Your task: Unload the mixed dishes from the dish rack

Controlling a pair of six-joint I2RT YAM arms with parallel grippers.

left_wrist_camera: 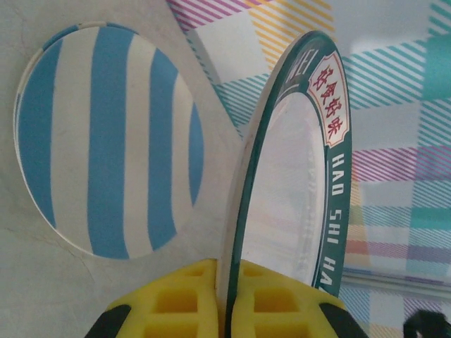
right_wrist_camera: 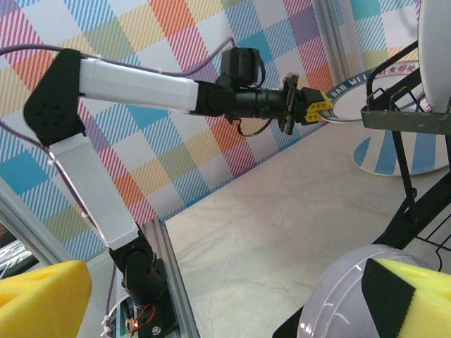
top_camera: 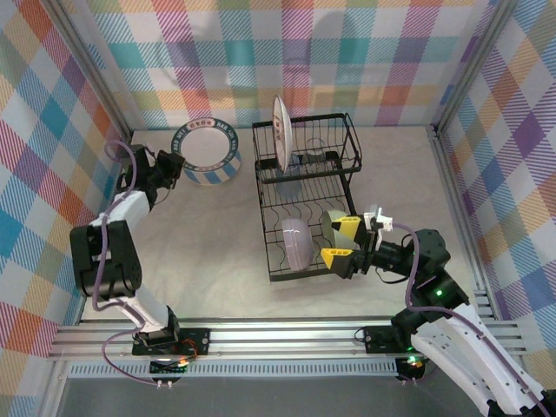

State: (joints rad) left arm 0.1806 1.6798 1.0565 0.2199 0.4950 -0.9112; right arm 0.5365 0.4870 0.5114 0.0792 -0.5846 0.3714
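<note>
At far left, left gripper (left_wrist_camera: 227, 301) clamped on dark-rimmed plate (left_wrist_camera: 296, 204) above striped plate (left_wrist_camera: 106, 141), right gripper (top_camera: 341, 241) jaws apart beside lavender bowl (top_camera: 295, 241) in dish rack (top_camera: 295, 278)

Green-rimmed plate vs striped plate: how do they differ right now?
1. Look: the green-rimmed plate has a white centre and a dark lettered rim; the striped plate is blue and white all over.
2. State: the green-rimmed plate is clamped at its edge by the shut left gripper; the striped plate lies free on the table.

Both are round and outside the dish rack.
</note>
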